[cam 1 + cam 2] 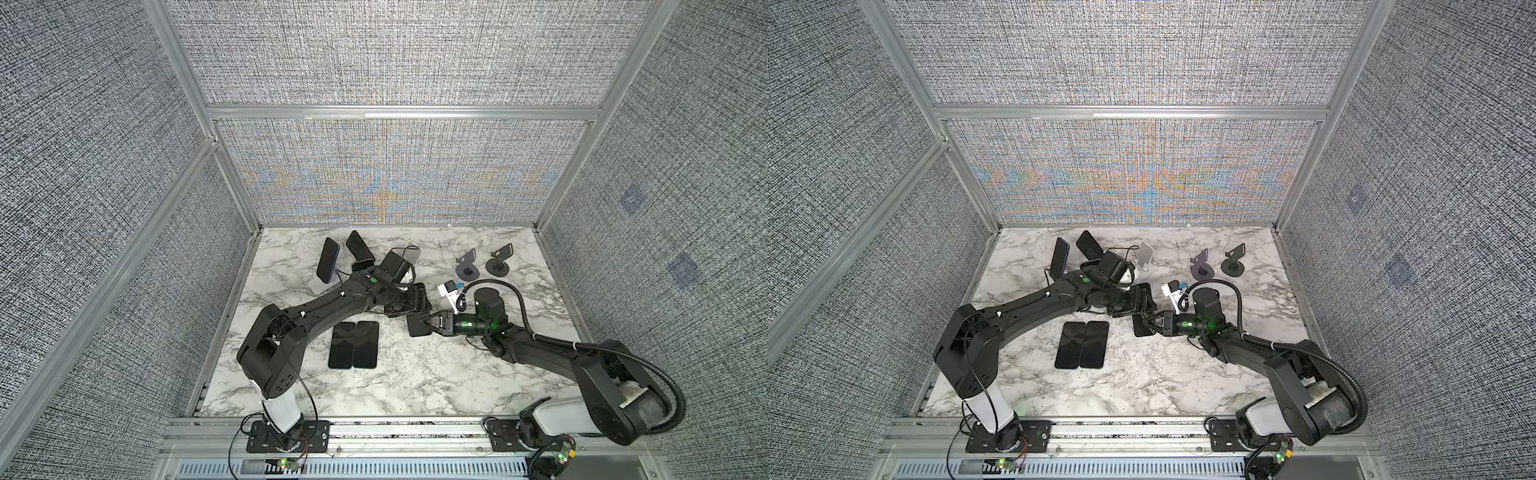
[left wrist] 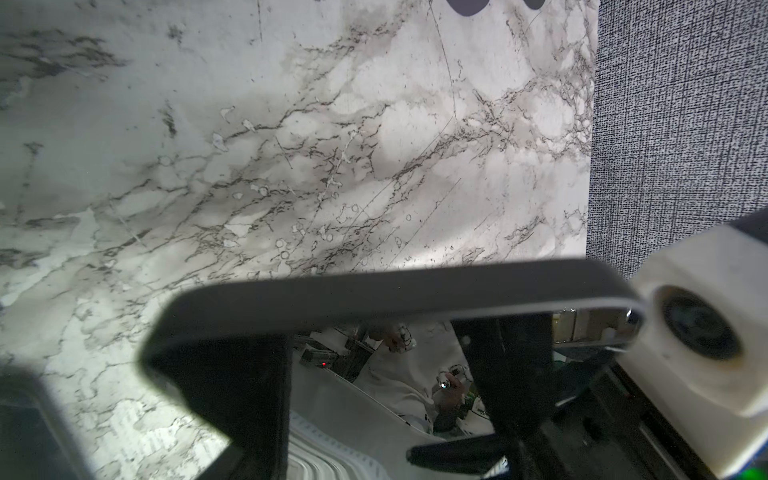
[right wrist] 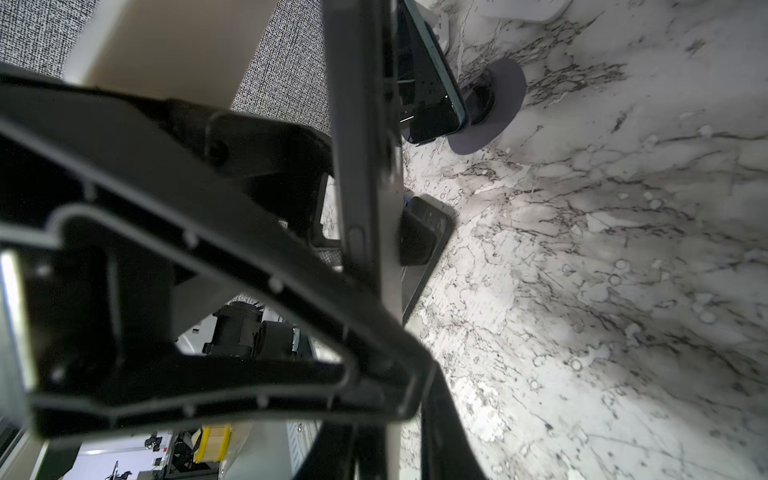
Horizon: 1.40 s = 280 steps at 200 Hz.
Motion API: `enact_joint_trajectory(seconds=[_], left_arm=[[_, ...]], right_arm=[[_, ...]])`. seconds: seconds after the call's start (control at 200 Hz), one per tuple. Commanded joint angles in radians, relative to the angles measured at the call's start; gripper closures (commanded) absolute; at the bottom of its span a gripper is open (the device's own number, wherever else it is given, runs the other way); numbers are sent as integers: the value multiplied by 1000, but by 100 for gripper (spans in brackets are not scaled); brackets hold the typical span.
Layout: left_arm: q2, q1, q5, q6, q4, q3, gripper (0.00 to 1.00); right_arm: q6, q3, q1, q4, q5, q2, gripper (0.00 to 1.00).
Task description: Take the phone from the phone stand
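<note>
Phone (image 1: 417,328) is near the middle of the table (image 1: 457,374), at 3 o'clock from two flat phones (image 1: 354,345) and 7 o'clock from two empty stands (image 1: 467,266). Right gripper (image 1: 429,322) pinches its edge. Left gripper (image 1: 417,301), at the phone's 12 o'clock, has its jaws spread wide.
</note>
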Motion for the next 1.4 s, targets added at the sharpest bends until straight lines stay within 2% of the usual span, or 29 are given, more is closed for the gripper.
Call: enact_joint_trajectory(seconds=[0.0,0.15,0.22,0.49,0.615,0.785,1.096,1.246,1.396], left_arm=[[-14,-3,25,-17,50,-10,83],[-25,-3,20,-20,59,-29,80],[-27,-5,23,-24,67,-39,77],[-38,-6,33,-47,111,-94,46],[-46,-5,34,-56,128,-119,28],[-40,-12,42,-77,163,-158,16],[-41,-37,24,-103,184,-204,13],[-105,-37,-39,-59,101,-184,12],[-172,-36,-104,-1,-11,-150,12]], right_arm=[[32,4,13,90,30,25,85],[55,-11,22,140,38,59,92],[63,-19,26,155,42,71,100],[97,-64,30,195,90,83,100],[119,-110,39,224,121,73,100],[142,-164,55,266,158,77,100],[212,-239,113,411,224,157,100],[255,-276,159,476,290,186,100],[296,-296,232,470,391,178,100]])
